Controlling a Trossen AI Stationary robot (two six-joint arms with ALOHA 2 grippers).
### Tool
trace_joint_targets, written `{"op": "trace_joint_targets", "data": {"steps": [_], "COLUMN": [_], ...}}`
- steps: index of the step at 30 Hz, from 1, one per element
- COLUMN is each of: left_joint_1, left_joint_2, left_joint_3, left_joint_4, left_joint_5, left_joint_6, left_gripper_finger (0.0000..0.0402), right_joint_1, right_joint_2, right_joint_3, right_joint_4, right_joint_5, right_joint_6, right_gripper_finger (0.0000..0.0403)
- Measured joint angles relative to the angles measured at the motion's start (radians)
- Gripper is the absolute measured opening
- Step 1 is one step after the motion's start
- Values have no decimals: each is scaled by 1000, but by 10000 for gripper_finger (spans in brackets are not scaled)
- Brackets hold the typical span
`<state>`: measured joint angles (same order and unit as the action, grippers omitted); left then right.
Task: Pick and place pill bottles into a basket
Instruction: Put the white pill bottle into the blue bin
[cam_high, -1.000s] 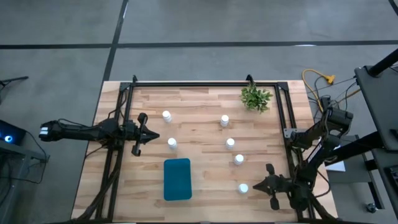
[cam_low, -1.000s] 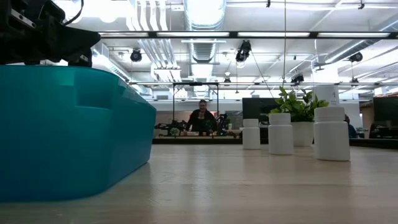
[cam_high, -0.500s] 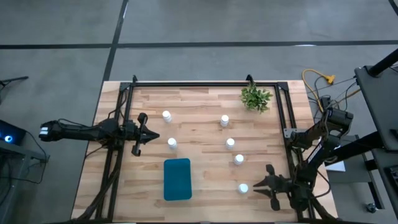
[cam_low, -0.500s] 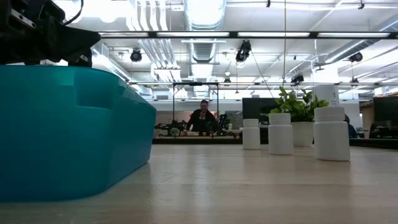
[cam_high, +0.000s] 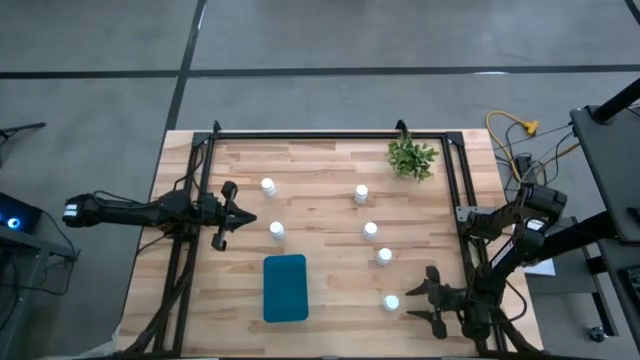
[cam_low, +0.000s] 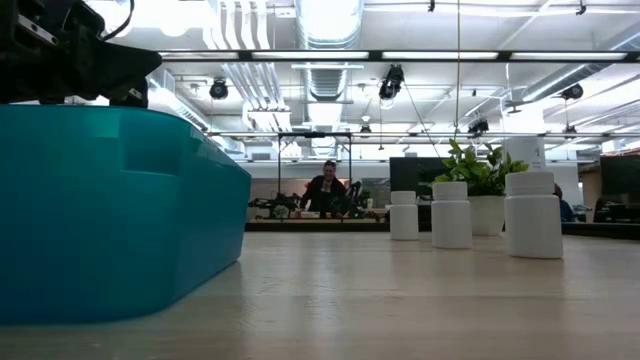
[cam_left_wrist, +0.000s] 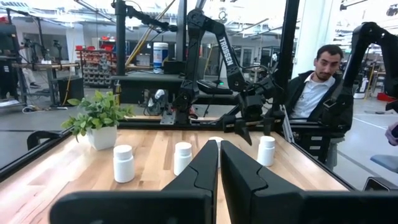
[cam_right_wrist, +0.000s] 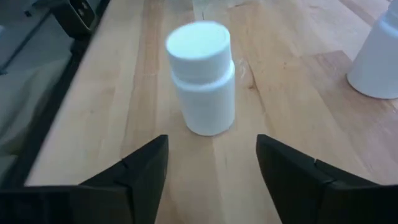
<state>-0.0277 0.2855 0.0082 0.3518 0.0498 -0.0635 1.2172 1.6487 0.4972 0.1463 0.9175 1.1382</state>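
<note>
Several white pill bottles stand upright on their bases on the wooden table, among them one near the front right (cam_high: 392, 302) and one at the far left (cam_high: 268, 186). The teal basket (cam_high: 285, 288) sits on the table near the front edge, left of the middle. My right gripper (cam_high: 415, 303) is open just right of the front right bottle (cam_right_wrist: 202, 78), its fingers pointing at it from short of its two sides. My left gripper (cam_high: 248, 217) hovers shut at the table's left, between two bottles, holding nothing.
A small green plant (cam_high: 411, 157) stands at the far right corner. A black frame (cam_high: 330, 134) runs along the table's far, left and right sides. A second bottle (cam_right_wrist: 379, 62) stands close beyond the right gripper. A person (cam_left_wrist: 317, 81) sits beyond the table.
My right gripper has opened its fingers and sunk a little. The bottles and the basket have stayed where they were.
</note>
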Motion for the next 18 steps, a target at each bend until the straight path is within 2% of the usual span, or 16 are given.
{"op": "trace_joint_targets", "data": {"steps": [6,18], "left_joint_1": [0,0], "left_joint_2": [0,0], "left_joint_3": [0,0], "left_joint_4": [0,0], "left_joint_5": [-1,-1], "left_joint_6": [-1,-2], "left_gripper_finger": [0,0], "right_joint_1": [-18,-37], "right_joint_2": [67,95], "right_joint_3": [27,53], "right_joint_4": [2,15], "right_joint_5": [51,54], "right_joint_6": [-11,-39], "right_gripper_finger": [244,246]}}
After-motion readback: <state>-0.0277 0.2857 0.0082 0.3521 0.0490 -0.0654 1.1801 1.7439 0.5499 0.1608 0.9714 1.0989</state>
